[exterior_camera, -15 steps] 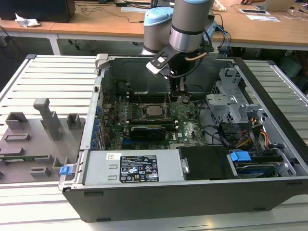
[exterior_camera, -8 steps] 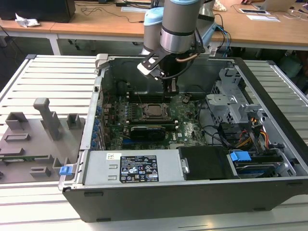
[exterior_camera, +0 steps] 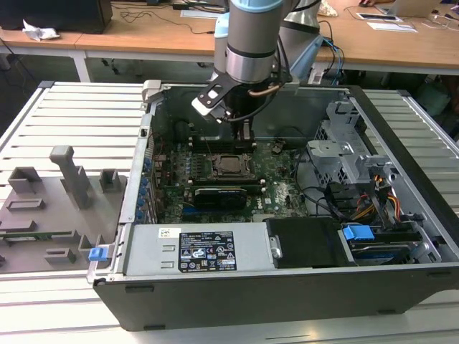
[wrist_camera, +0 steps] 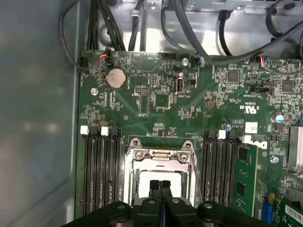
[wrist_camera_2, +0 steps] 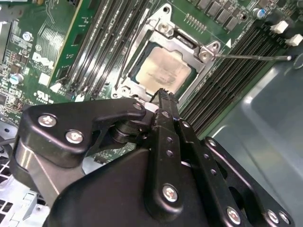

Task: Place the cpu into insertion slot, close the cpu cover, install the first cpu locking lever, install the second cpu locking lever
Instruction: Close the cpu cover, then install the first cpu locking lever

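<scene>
gripper [wrist_camera: 161, 185]: 2 fingers [wrist_camera: 155, 190] pressed together, nothing in them — close over the cpu [wrist_camera_2: 163, 71].
cpu: lies flat in the insertion slot [exterior_camera: 229, 165].
cpu cover [wrist_camera: 161, 154]: down flat around the cpu.
lever [wrist_camera_2: 251, 57]: 1 thin rod sticking out over the long memory slots [wrist_camera_2: 227, 78].

Silver-grey cpu [wrist_camera_2: 163, 71], dark-silver cpu cover [wrist_camera_2: 185, 41], green circuit board [wrist_camera: 156, 118], black fingers [wrist_camera: 155, 187], dark grey case [exterior_camera: 287, 301].

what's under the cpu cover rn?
The window of the cpu cover shows the cpu, silver-grey top up. The insertion slot beneath is covered by the chip, and the shut gripper blocks one edge of it in both wrist views.
</scene>
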Motion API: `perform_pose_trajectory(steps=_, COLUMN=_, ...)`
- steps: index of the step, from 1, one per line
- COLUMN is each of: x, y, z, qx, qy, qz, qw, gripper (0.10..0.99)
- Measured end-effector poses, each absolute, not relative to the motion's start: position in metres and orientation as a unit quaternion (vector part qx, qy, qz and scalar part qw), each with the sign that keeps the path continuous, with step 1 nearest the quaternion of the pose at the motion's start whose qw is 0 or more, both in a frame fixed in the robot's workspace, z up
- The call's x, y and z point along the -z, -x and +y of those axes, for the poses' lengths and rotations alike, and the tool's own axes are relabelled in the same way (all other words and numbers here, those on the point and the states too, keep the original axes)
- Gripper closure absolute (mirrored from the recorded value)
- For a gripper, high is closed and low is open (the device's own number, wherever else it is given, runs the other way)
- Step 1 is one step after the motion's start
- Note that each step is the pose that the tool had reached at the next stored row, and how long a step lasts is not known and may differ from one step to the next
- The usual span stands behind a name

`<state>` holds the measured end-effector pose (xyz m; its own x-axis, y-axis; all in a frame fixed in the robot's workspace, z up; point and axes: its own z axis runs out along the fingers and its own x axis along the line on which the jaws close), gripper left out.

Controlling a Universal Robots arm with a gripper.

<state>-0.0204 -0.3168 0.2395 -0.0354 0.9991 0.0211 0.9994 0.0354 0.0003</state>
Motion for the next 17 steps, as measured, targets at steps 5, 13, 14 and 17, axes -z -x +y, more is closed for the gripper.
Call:
perform_pose_trajectory(steps=5, x=-0.239, y=0.034, z=-0.317, qx=0.015, qy=0.693, qz=-0.721, qw=0.000, gripper=0.980)
perform_pose_trajectory(steps=13, x=-0.239, y=0.044, z=-0.317, qx=0.015, qy=0.692, qz=-0.721, qw=0.000, gripper=0.980)
perform_pose_trajectory(steps=14, x=-0.239, y=0.044, z=-0.317, qx=0.015, qy=0.692, qz=-0.721, qw=0.000, gripper=0.980)
perform_pose_trajectory(steps=17, x=-0.240, y=0.048, z=-0.317, qx=0.015, qy=0.692, qz=-0.721, qw=0.000, gripper=0.980)
